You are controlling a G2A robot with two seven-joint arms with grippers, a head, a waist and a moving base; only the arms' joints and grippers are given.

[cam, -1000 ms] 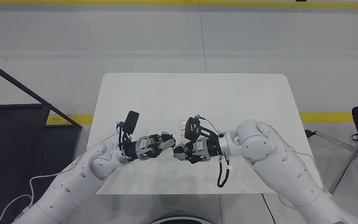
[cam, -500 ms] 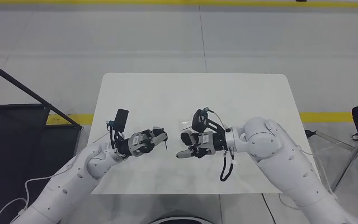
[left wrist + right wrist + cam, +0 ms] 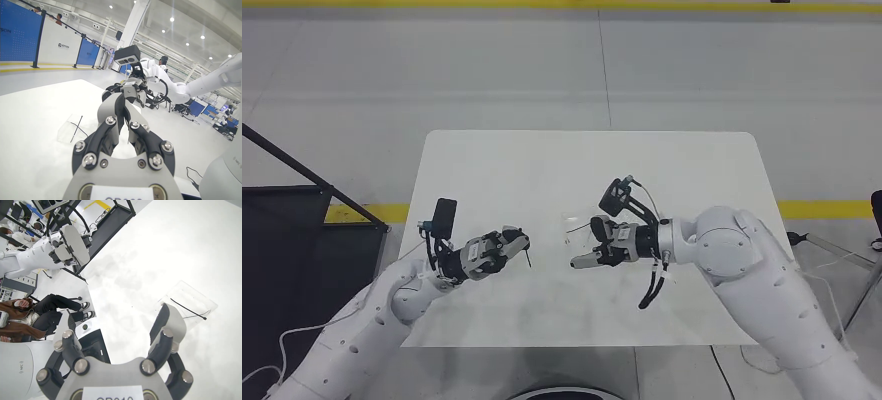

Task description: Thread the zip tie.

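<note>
My left gripper point(image 3: 123, 109) is pinched tight on a black zip tie point(image 3: 527, 256). The fingers are pressed together with the thin strap caught between the pads, and a short length of it sticks out past the fingertips, tilted down toward the table point(image 3: 542, 170). From my right wrist I can see that strap hanging below the left fingers, free of the surface.

My right gripper point(image 3: 118, 311) faces the left one across a gap, jaws spread wide with nothing between them. The two tools point at each other, apart and not touching.

Just off the tip of one right finger is a clear tray point(image 3: 189, 292), lying flat on the table. A second zip tie point(image 3: 187, 308) lies in it, stretched along the tray floor with its small square head at one end. The fingertip overlaps the tray's near corner in my wrist view, but it does not touch. From the left gripper, the tray lies ahead and off to one side, near the right gripper.
</note>
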